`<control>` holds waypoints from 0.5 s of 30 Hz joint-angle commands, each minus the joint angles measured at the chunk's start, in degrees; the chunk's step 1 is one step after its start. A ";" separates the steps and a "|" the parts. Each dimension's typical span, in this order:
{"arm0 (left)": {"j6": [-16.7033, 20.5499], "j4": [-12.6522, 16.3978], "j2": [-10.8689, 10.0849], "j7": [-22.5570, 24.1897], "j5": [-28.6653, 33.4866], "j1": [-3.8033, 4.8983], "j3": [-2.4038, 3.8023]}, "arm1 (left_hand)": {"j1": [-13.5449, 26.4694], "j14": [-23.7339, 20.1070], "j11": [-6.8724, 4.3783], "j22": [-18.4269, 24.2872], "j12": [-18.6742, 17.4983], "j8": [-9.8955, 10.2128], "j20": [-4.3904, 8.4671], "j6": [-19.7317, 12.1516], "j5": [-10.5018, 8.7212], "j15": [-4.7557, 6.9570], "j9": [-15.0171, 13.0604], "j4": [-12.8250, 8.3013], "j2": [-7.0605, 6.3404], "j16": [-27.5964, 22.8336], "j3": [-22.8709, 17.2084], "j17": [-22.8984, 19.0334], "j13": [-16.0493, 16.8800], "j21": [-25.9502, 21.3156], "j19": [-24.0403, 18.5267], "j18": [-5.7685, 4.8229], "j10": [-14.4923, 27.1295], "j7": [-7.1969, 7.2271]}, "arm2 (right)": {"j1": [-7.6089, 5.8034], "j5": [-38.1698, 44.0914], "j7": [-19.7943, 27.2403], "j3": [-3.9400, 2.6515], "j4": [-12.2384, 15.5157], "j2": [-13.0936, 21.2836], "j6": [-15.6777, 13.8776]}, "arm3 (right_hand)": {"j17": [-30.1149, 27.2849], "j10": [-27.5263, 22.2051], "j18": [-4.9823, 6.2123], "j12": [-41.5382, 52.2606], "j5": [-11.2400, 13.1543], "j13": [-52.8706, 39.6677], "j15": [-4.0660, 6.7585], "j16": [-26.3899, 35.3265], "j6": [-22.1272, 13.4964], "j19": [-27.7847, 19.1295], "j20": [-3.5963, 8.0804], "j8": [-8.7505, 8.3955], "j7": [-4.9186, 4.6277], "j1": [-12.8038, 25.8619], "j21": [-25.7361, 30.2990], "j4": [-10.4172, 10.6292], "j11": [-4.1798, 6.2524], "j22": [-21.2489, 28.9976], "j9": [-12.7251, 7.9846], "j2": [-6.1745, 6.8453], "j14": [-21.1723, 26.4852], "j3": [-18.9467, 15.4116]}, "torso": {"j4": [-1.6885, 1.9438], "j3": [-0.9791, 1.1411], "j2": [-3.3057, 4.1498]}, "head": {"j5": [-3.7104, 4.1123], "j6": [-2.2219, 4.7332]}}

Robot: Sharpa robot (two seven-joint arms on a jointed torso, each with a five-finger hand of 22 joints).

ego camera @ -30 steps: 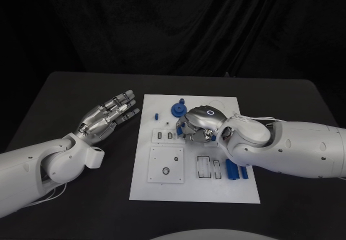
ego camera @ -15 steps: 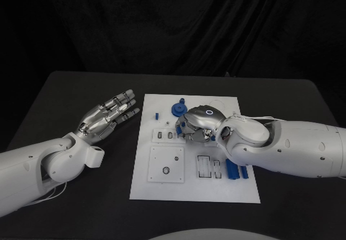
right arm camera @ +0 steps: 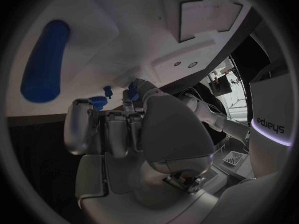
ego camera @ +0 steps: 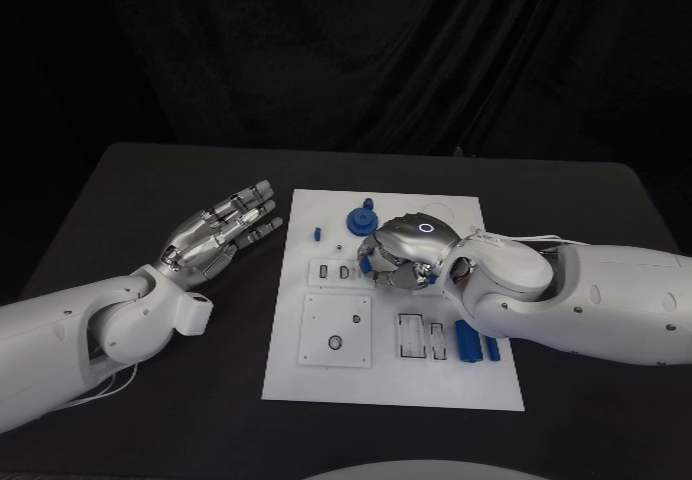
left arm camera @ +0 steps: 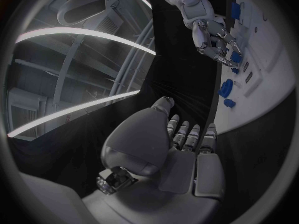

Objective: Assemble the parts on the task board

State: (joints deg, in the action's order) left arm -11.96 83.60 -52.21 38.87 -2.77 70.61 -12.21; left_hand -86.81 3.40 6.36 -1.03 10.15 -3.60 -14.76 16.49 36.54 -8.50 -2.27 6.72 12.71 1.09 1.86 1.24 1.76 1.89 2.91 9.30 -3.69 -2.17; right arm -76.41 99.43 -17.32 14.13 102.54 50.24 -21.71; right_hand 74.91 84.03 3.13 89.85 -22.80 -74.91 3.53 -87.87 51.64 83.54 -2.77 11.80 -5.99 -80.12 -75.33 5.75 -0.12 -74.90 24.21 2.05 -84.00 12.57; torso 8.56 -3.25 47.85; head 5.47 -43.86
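On the black desk, a white task board lies between the two arms.
Small blue parts sit on the board: a round gear-like piece and a thin peg near its far end, and stubby cylinders near its right edge beside slotted white blocks. The right robot hand is curled over the board's middle, fingers down by a blue piece; it grips it. The left robot hand hovers released, fingers spread, just left of the board.
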 commanded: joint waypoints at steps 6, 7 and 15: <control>-0.69 -0.08 0.18 0.74 0.14 -0.11 0.04 | 0.38 -0.05 0.27 -0.03 0.00 -0.22 -0.40 -0.35 -0.20 -0.37 0.00 0.06 -0.01 -0.06 -0.40 -0.06 0.03 0.07 -0.01 0.99 0.01 -0.18 | -0.84 1.30 -3.43 -0.02 0.80 0.22 5.93 | 13.51 5.97 0.27 0.15 -0.42 -15.09 -0.19 -0.14 0.23 0.12 -0.21 0.16 0.45 0.06 -0.06 -0.35 -0.14 -10.05 0.14 0.30 -5.45 0.26 | 0.03 -0.16 -0.11 | -0.21 0.09; -0.71 -0.09 0.21 0.71 0.14 -0.12 0.04 | 0.43 -0.07 0.28 -0.03 -0.02 -0.21 -0.41 -0.42 -0.21 -0.38 0.01 0.04 -0.01 -0.06 -0.46 -0.07 0.02 0.07 -0.02 0.99 0.03 -0.21 | -0.90 1.31 -3.64 -0.02 0.71 0.10 6.65 | 13.46 5.97 0.29 0.15 -0.42 -15.09 -0.18 -0.08 0.22 0.08 -0.21 0.15 0.50 0.09 0.05 -0.36 -0.11 -10.02 0.14 0.30 -5.43 0.27 | 0.03 -0.17 -0.14 | -0.22 0.16; -0.83 -0.21 0.45 0.58 0.14 -0.20 0.04 | 0.43 -0.07 0.28 -0.03 -0.02 -0.21 -0.41 -0.42 -0.21 -0.38 0.01 0.04 -0.01 -0.06 -0.46 -0.07 0.02 0.07 -0.02 0.99 0.03 -0.21 | -1.02 1.33 -4.71 -0.01 -0.13 -0.68 10.29 | 13.19 5.97 0.46 0.15 0.06 -15.09 -0.02 0.27 -0.36 -0.21 -0.11 -0.26 0.67 0.62 0.76 -0.42 0.09 -9.83 0.10 0.37 -5.33 0.45 | 0.05 -0.13 -0.11 | -0.11 0.22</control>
State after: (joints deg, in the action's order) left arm -12.01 83.35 -51.86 38.82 -2.77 70.47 -12.21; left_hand -86.81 3.39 6.36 -1.03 10.14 -3.60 -14.76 16.29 36.53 -8.50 -2.27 6.88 12.71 1.09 1.70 1.24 1.77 1.89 2.91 9.30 -3.69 -2.37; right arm -77.57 100.08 -19.82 13.93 102.69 49.60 -15.43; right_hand 74.91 84.03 3.14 89.85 -23.07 -74.91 3.53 -87.87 51.46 83.54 -2.77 11.75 -5.38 -79.83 -74.76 5.43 -0.11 -74.90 24.41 2.51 -84.00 12.89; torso 8.60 -3.39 47.74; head 5.33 -43.64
